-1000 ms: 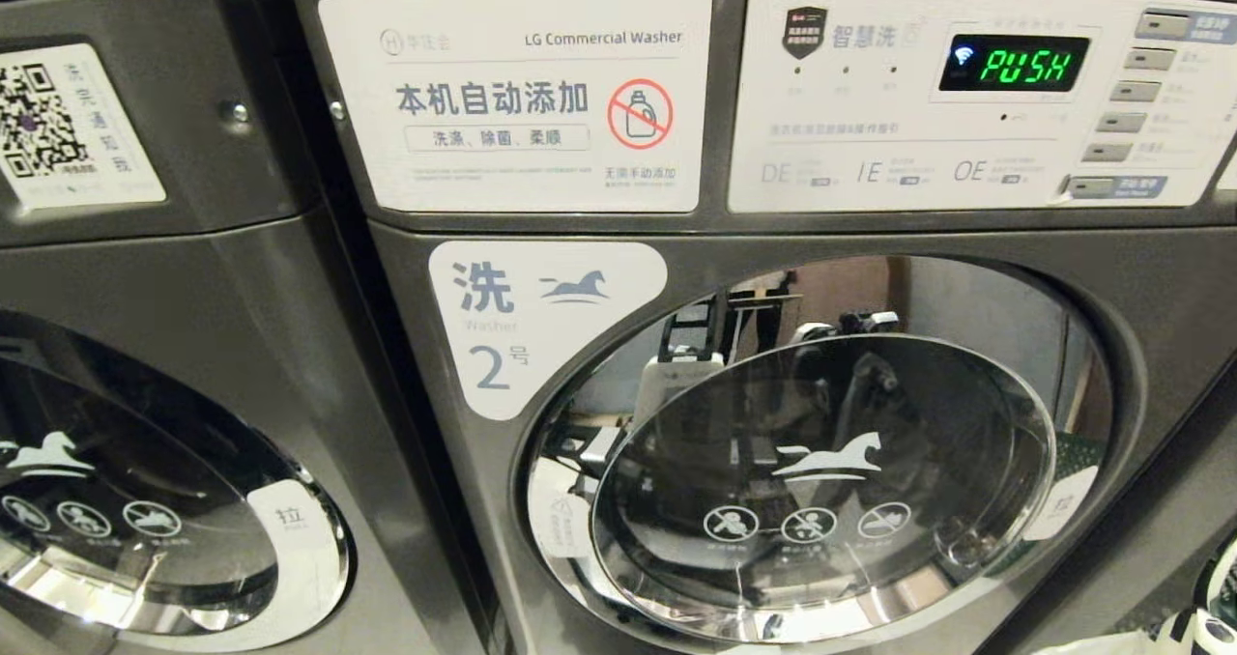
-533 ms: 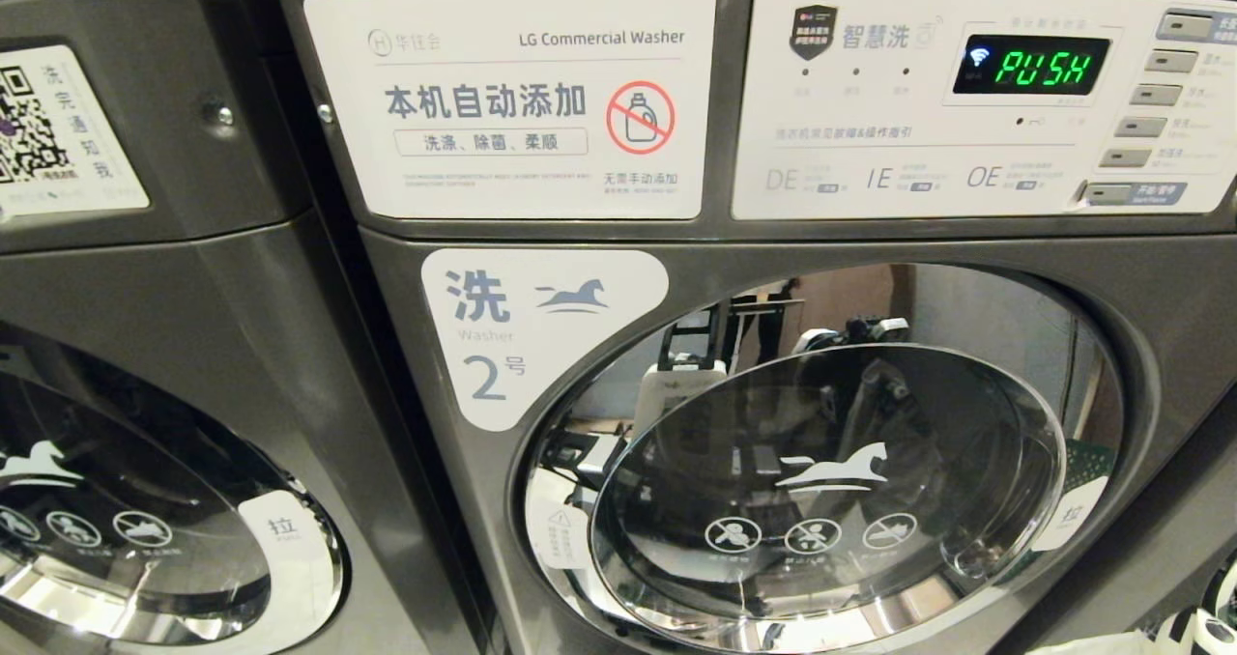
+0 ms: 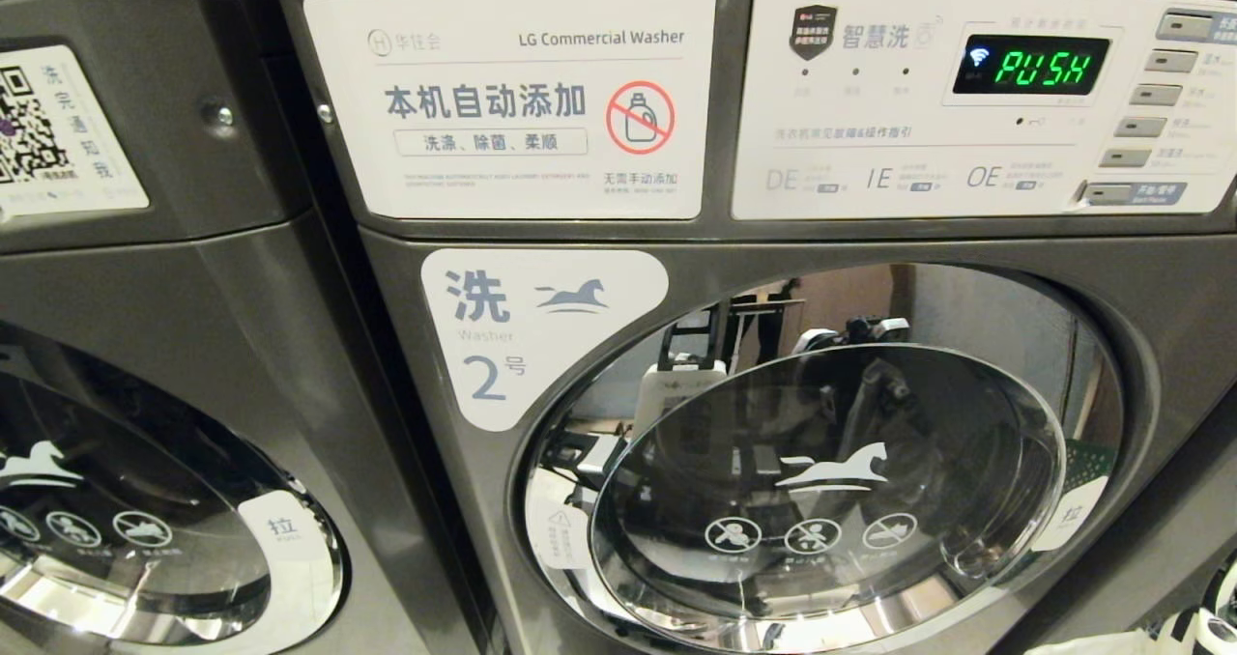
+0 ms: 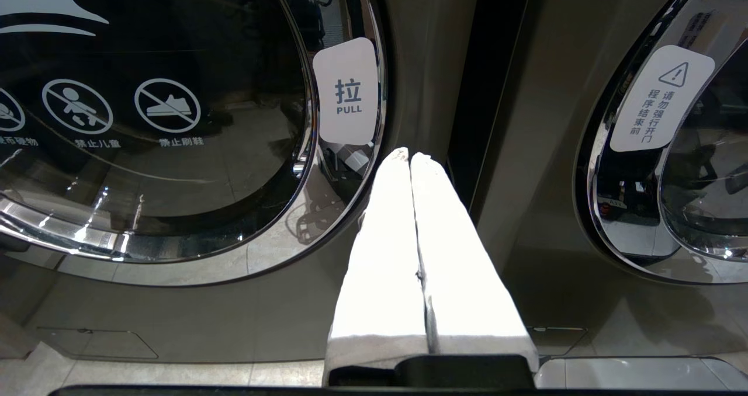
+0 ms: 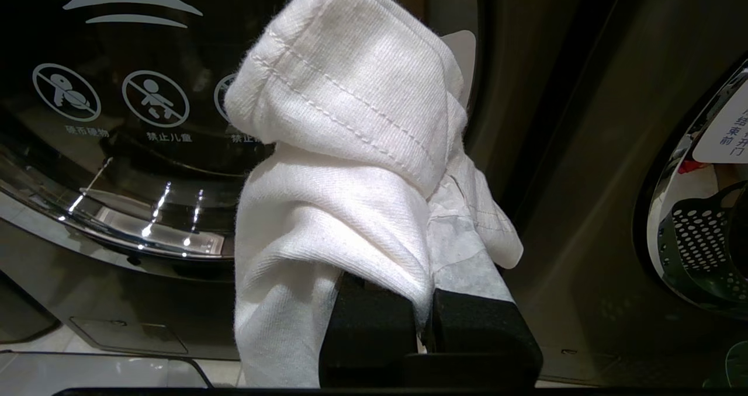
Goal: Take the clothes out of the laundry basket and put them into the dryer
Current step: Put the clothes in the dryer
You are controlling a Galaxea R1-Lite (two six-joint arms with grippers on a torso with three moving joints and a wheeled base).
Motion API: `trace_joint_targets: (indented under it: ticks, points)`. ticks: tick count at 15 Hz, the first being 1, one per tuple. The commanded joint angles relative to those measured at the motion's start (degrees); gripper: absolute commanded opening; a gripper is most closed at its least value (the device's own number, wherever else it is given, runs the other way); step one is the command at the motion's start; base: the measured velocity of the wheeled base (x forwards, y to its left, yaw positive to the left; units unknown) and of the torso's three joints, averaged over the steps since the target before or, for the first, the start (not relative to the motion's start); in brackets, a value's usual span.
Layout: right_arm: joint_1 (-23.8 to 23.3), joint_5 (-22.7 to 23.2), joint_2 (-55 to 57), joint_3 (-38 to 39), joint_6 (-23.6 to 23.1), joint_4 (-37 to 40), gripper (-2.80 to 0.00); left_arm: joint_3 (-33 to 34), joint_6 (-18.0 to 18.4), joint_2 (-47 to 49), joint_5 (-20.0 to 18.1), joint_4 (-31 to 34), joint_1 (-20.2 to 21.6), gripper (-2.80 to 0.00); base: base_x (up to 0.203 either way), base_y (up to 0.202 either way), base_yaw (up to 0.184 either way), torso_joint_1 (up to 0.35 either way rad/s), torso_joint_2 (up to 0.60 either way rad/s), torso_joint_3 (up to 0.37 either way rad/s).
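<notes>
Nothing is being shifted since half a second ago; only the head view was being re-aimed slightly before that. A white ribbed garment is being held, bunched and draped, in the clamped right gripper before the closed door, presumably awaiting loading. Pressed-together, empty fingers are being kept by the left gripper beside the neighbouring door's pull tab.

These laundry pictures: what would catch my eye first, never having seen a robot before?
Probably the white cloth bunched in the right gripper, held before a closed round door. Next, the green PUSH display glowing at the upper right of washer number 2. The left gripper points, shut and empty, between two machines.
</notes>
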Motion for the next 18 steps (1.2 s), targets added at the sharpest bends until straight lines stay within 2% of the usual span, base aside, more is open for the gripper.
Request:
trace_joint_targets:
  ticks: [1,3,7,9,10,11,18]
  points:
    - [0.01,-0.13,0.09,0.00,0.39,-0.07,-2.80,0.00,0.00,-0.01,0.01,0.02,0.00,-2.80,0.000,0.000,0.000,0.000,0.00,0.000]
    - [0.01,-0.57,0.09,0.00,1.36,-0.15,-2.80,0.00,0.00,-0.01,0.01,0.02,0.00,-2.80,0.000,0.000,0.000,0.000,0.00,0.000]
    - [0.01,-0.28,0.09,0.00,0.39,-0.13,-2.80,0.00,0.00,-0.01,0.01,0.02,0.00,-2.80,0.000,0.000,0.000,0.000,0.00,0.000]
    - [0.01,0.06,0.09,0.00,-2.92,0.06,-2.80,0.00,0.00,-0.01,0.01,0.02,0.00,-2.80,0.000,0.000,0.000,0.000,0.00,0.000]
    - [0.01,1.11,0.09,0.00,-5.80,0.10,-2.80,0.00,0.00,-0.01,0.01,0.02,0.00,-2.80,0.000,0.000,0.000,0.000,0.00,0.000]
    - [0.01,2.59,0.09,0.00,-6.79,0.08,-2.80,0.00,0.00,-0.01,0.01,0.02,0.00,-2.80,0.000,0.000,0.000,0.000,0.00,0.000]
    - [0.01,2.24,0.09,0.00,-6.81,0.11,-2.80,0.00,0.00,-0.01,0.01,0.02,0.00,-2.80,0.000,0.000,0.000,0.000,0.00,0.000]
